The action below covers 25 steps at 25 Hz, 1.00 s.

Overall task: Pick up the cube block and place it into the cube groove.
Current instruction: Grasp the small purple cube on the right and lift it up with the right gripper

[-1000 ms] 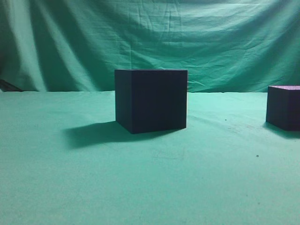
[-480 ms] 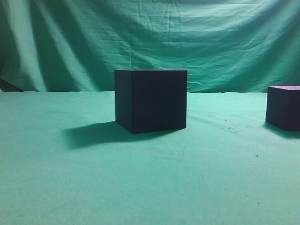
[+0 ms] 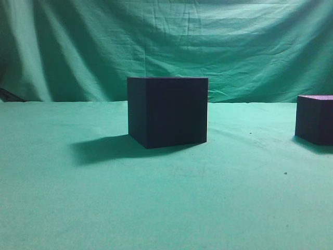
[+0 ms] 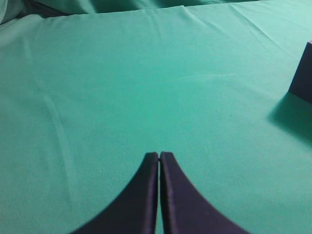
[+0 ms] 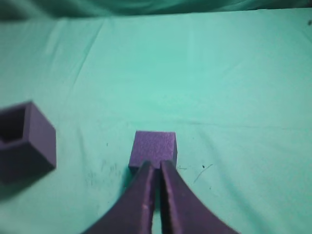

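Observation:
The cube groove [image 3: 167, 112] is a large near-black box standing mid-table. In the right wrist view [image 5: 24, 141] it lies at the left with its open hollow top showing. The left wrist view catches only a corner of it [image 4: 303, 73] at the right edge. The cube block [image 3: 315, 120] sits on the cloth at the far right, cut by the frame edge. My right gripper [image 5: 156, 165] is shut and empty, its tips just over the near edge of the cube block [image 5: 153, 146]. My left gripper [image 4: 159, 155] is shut and empty over bare cloth. Neither gripper shows in the exterior view.
Green cloth covers the table [image 3: 166, 208] and hangs as a wrinkled backdrop [image 3: 166, 41] behind it. The box casts a shadow [image 3: 104, 148] to its left. A dark edge [image 3: 8, 95] shows at the far left where table meets backdrop.

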Each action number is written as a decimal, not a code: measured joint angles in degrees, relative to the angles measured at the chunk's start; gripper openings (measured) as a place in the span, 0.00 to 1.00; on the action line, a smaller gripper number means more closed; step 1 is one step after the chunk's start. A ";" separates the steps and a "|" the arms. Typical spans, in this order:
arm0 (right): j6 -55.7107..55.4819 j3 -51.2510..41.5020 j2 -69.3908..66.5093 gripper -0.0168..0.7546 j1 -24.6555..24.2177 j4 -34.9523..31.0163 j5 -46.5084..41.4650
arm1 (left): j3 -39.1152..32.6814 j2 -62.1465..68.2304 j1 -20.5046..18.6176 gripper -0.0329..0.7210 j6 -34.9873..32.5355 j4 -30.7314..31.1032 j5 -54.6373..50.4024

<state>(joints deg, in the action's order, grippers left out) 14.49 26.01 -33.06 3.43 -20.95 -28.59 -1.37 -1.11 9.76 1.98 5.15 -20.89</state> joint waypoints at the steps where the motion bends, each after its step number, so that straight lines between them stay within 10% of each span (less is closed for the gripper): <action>1: 2.62 1.82 -1.17 0.02 0.00 -0.10 -2.21 | 0.00 0.00 0.00 0.04 0.00 0.00 0.00; 15: -11.57 26.04 -38.46 0.02 13.72 17.02 -22.46 | 0.00 0.00 0.00 0.04 0.00 0.00 0.00; 25: -22.07 33.74 -56.45 0.73 13.72 23.38 -22.01 | 0.00 0.00 0.00 0.04 0.00 0.00 0.00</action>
<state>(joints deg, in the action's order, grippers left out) -7.58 59.75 -89.51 17.15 2.43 -50.60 -1.37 -1.11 9.76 1.98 5.15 -20.89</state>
